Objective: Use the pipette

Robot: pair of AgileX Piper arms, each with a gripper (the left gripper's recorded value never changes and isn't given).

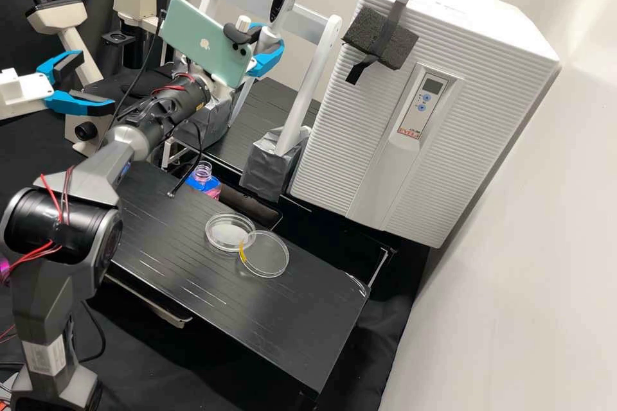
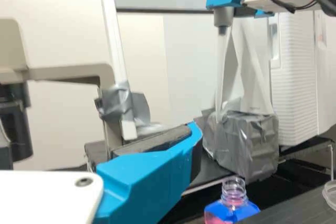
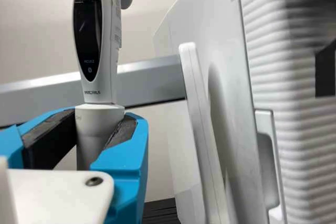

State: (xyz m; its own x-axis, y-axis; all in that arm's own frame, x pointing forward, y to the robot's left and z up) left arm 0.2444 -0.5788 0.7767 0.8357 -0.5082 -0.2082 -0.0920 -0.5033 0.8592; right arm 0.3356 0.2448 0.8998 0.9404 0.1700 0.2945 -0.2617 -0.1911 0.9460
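Gripping pipette upright at lower barrel, right jaws closed around it, high above worktop beside white frame. Pipette: grey-white body, dark display strip, red top button, clear tip pointing down. Left jaws wide, empty.

White stand and ribbed cabinet near raised pipette, open space above dishes

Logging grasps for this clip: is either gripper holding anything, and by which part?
The right gripper holds the pipette by its lower shaft, just below the handle. The left gripper is open and empty.
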